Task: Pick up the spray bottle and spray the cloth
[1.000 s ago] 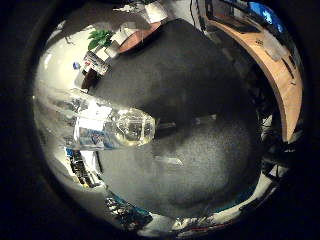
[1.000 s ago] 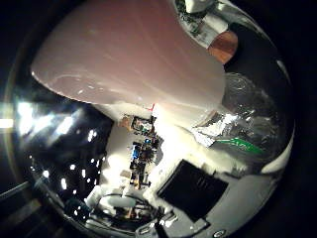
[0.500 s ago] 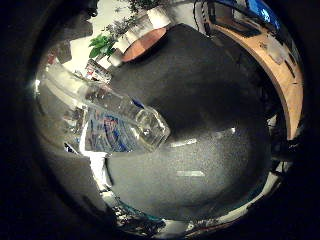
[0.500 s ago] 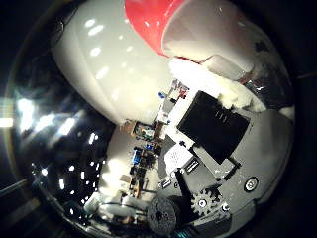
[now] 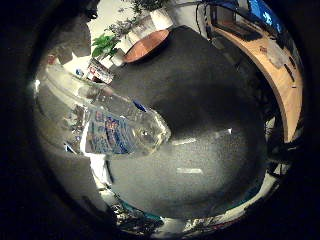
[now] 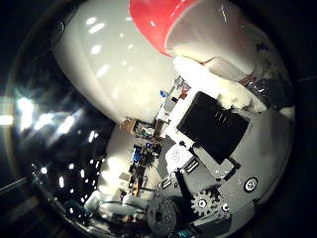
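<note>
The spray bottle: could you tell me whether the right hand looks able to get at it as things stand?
Probably yes. The spray bottle sits close to the palm of the right hand, its red-and-white head close too, and nothing shows between them.

Dark grey carpet (image 5: 200,125) spread wide below. Far off, a round wooden table (image 5: 146,45) beside a leafy green plant (image 5: 104,46). Curved wooden desk (image 5: 272,65) along one side, a lit screen (image 5: 262,12) above it.
</note>
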Available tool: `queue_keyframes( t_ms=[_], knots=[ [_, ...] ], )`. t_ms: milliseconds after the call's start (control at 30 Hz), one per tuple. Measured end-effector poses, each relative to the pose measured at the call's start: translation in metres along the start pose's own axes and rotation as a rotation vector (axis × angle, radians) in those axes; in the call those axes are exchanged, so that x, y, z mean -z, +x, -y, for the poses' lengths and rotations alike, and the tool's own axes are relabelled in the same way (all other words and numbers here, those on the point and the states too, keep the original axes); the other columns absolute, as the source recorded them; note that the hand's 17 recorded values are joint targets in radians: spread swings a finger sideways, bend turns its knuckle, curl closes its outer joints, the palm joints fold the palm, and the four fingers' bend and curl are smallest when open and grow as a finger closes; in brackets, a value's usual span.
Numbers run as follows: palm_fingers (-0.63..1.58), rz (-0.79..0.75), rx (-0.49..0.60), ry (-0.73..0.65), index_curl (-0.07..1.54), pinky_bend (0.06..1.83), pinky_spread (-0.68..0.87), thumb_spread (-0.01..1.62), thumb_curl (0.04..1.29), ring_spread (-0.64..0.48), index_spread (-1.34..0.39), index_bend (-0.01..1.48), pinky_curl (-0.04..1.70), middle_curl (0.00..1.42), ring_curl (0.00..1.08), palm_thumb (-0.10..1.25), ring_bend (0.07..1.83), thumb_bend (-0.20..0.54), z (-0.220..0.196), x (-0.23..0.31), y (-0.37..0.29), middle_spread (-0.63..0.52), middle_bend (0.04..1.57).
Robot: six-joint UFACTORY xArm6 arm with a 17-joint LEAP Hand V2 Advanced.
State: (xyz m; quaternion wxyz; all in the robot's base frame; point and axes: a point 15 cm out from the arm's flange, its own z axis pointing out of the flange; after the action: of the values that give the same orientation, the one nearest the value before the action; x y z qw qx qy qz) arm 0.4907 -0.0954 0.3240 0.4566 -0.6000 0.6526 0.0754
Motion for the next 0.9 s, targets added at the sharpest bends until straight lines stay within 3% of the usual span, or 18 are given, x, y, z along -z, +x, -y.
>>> queue_keyframes(
  t_ms=[233,667,900],
  knots=[
    [1.23,-0.146,0.054,-0.116,0.65,1.33,-0.32,0.85,0.85,-0.22,-0.27,1.12,0.53,0.66,0.58,1.02,1.41,-0.015,-0.025,0.039,-0.021,-0.18,1.32],
    [1.24,-0.113,0.201,-0.315,0.65,1.3,-0.32,0.84,0.89,-0.21,-0.27,1.13,0.56,0.66,0.57,1.0,1.43,-0.014,-0.087,0.074,-0.142,-0.18,1.32],
    [1.24,-0.122,0.248,-0.329,0.64,1.3,-0.33,0.83,0.91,-0.2,-0.27,1.13,0.58,0.66,0.57,1.0,1.43,-0.014,-0.093,0.08,-0.22,-0.18,1.32]
  ],
)
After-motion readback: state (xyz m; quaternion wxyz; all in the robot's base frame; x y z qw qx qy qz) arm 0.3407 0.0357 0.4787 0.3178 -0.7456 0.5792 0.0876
